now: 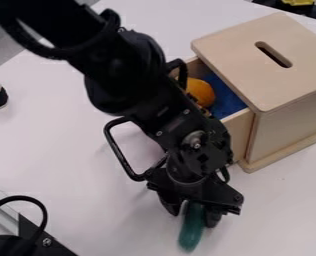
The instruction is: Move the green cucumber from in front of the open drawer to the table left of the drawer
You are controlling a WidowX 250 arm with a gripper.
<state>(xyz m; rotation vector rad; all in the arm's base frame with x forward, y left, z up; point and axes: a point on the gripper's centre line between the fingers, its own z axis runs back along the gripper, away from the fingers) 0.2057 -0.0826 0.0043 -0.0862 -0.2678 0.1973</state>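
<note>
Round object point(202, 92) in the drawer point(239, 127) left of the box point(274, 60), oblong object point(192, 232) in the gripper point(193, 217) before them

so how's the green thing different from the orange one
The green object is long and narrow; the orange object looks rounded, though partly hidden. The green object is held between the fingers of the gripper; the orange object sits in the open wooden drawer, by something blue.

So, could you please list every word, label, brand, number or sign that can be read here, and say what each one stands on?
There are none that can be read: I make out no lettering or numbers on the wooden box, the orange object in its drawer, the gripper or the green object it holds.
</note>
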